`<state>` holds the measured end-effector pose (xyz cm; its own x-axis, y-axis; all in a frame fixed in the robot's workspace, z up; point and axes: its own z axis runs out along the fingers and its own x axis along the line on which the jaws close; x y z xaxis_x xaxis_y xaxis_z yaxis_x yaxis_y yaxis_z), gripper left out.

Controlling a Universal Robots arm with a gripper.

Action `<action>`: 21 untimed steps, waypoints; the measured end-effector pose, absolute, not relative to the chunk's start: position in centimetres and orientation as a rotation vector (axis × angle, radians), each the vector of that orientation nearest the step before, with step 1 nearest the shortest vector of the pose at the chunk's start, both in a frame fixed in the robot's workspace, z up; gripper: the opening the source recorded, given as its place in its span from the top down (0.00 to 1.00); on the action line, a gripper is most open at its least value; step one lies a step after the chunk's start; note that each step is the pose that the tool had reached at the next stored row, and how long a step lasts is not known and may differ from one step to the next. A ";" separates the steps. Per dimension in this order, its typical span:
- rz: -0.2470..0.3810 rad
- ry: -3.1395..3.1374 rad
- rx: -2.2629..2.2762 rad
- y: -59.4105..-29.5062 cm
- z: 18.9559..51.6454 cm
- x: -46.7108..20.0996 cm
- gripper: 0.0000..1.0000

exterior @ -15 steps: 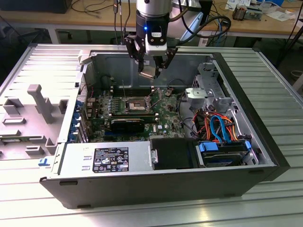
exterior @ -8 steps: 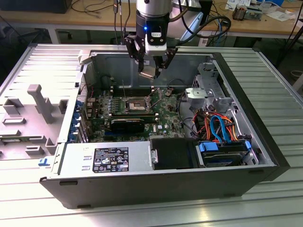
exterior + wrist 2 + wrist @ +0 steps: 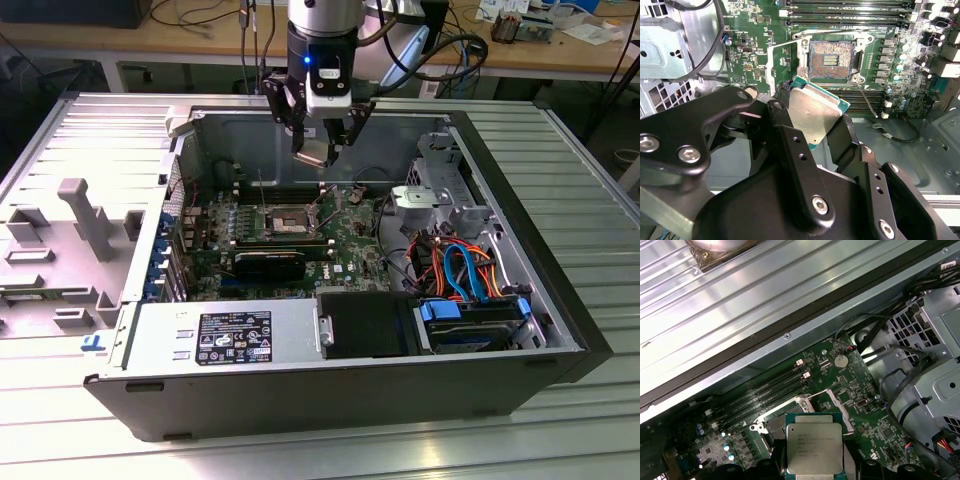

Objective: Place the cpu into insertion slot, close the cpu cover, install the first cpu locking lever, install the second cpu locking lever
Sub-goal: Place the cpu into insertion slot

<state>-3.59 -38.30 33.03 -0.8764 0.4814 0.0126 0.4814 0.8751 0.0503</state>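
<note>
My gripper (image 3: 315, 150) hangs over the open computer case, shut on the cpu (image 3: 313, 153), a small square chip with a silver-grey top. In the second wrist view the cpu (image 3: 815, 112) (image 3: 814, 447) sits tilted between the black fingers (image 3: 785, 107), above the board. The insertion slot (image 3: 831, 60) lies bare below and a little ahead, its dark centre showing; in the exterior view the insertion slot (image 3: 288, 218) is below the gripper. The cpu cover (image 3: 771, 65) stands swung open at the slot's side. A thin wire locking lever (image 3: 866, 102) sticks out, unlatched.
Long black memory slots (image 3: 845, 12) run beside the socket. A black fan shroud (image 3: 365, 325), a grey power supply (image 3: 225, 335) and a drive bay with blue and orange cables (image 3: 460, 270) fill the case's near side. A grey plastic tray (image 3: 60, 240) lies at the exterior view's left.
</note>
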 end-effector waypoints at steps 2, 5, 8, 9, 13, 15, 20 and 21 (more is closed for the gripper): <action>0.081 3.041 0.784 -38.3 33.0 -3.6 0.46; 0.081 3.040 0.788 -38.3 33.0 -3.6 0.46; 0.081 3.038 0.794 -38.3 33.0 -3.6 0.46; 0.081 3.037 0.796 -38.3 33.0 -3.6 0.46; 0.081 3.036 0.802 -38.3 33.0 -3.6 0.46; 0.081 3.035 0.805 -38.3 33.0 -3.6 0.46; 0.081 3.032 0.814 -38.3 33.0 -3.6 0.46; 0.081 3.032 0.816 -38.3 33.0 -3.6 0.46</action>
